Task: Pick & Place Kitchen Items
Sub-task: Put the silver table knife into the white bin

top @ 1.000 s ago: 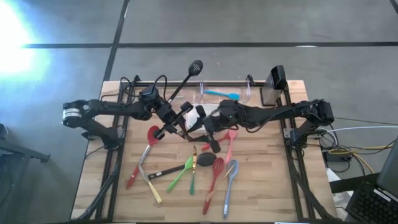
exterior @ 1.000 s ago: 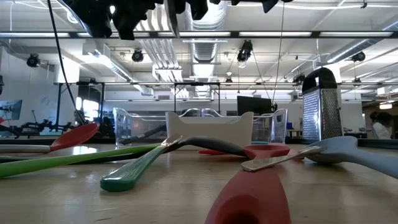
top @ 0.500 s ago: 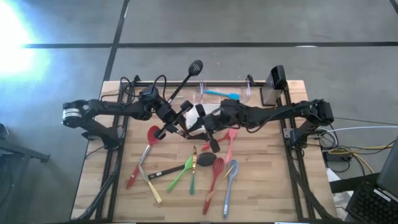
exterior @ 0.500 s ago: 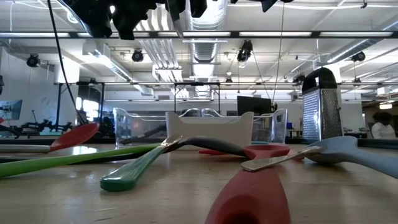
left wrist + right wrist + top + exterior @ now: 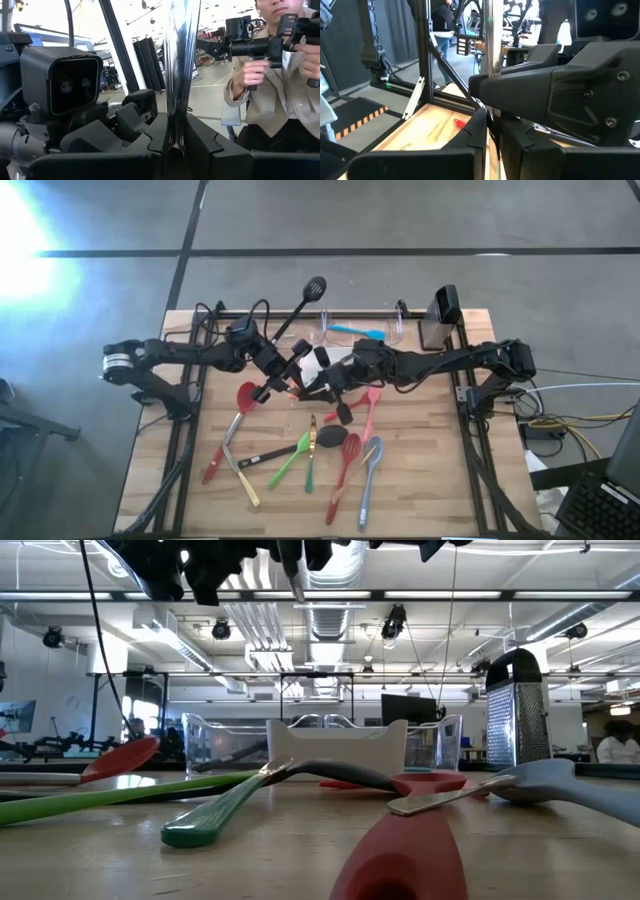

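A shiny metal utensil (image 5: 177, 75) stands raised over the middle of the table. My left gripper (image 5: 270, 370) comes from the left and is shut on the handle. My right gripper (image 5: 308, 395) comes from the right and is shut on the same handle (image 5: 492, 50), close beside the left one. Several other utensils lie flat on the near half of the table, among them a red spoon (image 5: 243, 397) and a green one (image 5: 290, 460). My left gripper pinches the lower part of the metal handle (image 5: 176, 131) between its two fingers. The fingers come about level from the table's left and lie across it. The utensil is clear of the table. My right gripper pinches the same handle (image 5: 491, 112) between its two fingers, just below the left gripper's hold. It comes about level from the table's right, fingers across the handle, which rises above them.
A white dish (image 5: 325, 362) sits under the grippers. Clear bins (image 5: 395, 332) at the far edge hold a blue spatula (image 5: 358, 332). A metal grater (image 5: 440, 315) stands at the far right. A person (image 5: 270, 85) stands beyond the table.
My right gripper has shut its fingers onto the metal utensil beside my left gripper. Both arms and the utensil have kept their place.
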`<action>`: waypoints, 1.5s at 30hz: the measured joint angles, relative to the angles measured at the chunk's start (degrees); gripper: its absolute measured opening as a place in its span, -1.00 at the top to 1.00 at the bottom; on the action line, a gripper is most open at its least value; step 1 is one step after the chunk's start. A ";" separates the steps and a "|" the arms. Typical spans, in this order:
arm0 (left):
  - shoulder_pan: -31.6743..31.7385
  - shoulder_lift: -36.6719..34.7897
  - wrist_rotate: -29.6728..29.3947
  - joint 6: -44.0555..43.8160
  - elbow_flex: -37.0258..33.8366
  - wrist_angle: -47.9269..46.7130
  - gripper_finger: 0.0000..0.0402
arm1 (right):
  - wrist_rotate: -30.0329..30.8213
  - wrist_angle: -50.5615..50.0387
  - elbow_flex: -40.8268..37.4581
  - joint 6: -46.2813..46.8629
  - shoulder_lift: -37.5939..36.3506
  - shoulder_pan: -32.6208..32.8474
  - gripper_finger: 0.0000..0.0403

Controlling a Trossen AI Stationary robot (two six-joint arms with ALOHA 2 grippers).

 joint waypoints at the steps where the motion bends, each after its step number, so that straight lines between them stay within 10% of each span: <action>1: 0.01 0.00 0.03 -0.01 -0.05 -0.07 0.79 | -0.03 -0.14 0.00 0.01 0.00 0.02 0.91; 15: 0.31 -0.04 -1.70 -6.81 -0.43 -0.17 0.25 | 0.71 -8.83 0.50 -2.36 -5.69 0.06 0.95; 29: 5.91 -1.68 -1.28 -11.28 -0.46 -14.80 0.15 | 39.28 -53.67 0.55 -3.57 -16.36 -4.55 0.95; 45: 7.41 -1.86 -8.32 -9.78 -0.33 -15.77 0.15 | 47.84 -63.42 9.44 -12.12 5.35 -6.30 0.95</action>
